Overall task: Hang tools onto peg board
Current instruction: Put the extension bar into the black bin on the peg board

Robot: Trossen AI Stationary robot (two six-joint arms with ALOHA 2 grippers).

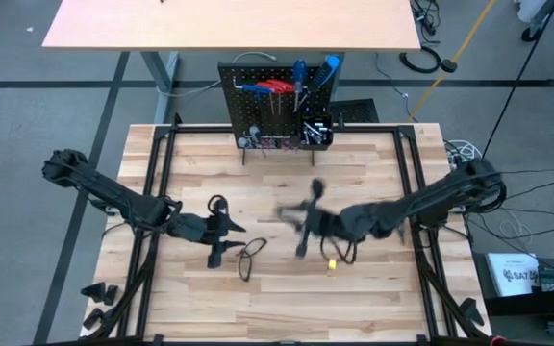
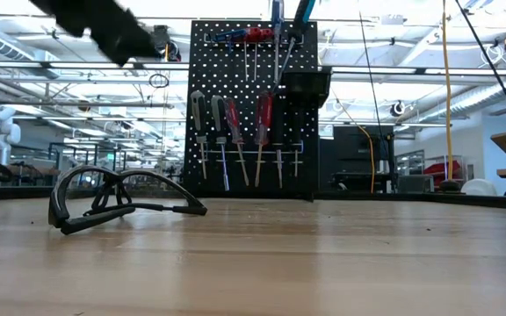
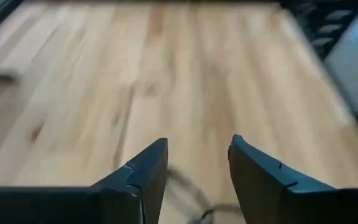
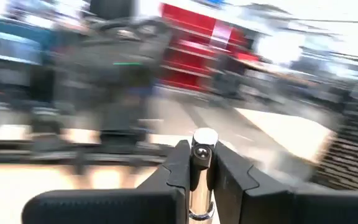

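High view: the right pincer (image 1: 308, 223) hangs over the middle of the counter (image 1: 373, 173), blurred, with a thin silver tool pointing left along its fingers. The peg board lies off to the side of this pincer, at the counter's far edge, well apart from it, so the right arm is the nearer one for a hang. The left pincer (image 1: 221, 242) sits over the near-left part of the counter, just beside the black-framed glasses lying on the wood. A small yellow piece (image 1: 332, 263) lies near the right arm.

Low view: the peg board stands upright behind the counter, already carrying several screwdrivers (image 2: 263, 123), shafts pointing down. The black-framed glasses rest on the counter at the left, apart from any pincer; an arm shows only as a dark blur at the top.

Left wrist view: the left pincer's fingers (image 3: 143, 180) stand apart with bare wood between them and nothing held; a faint dark curve, probably the glasses, lies just below.

Right wrist view: the right pincer (image 4: 204, 171) is clamped on a silver shaft (image 4: 202, 162) standing upright between its fingers, long axis along the fingers.
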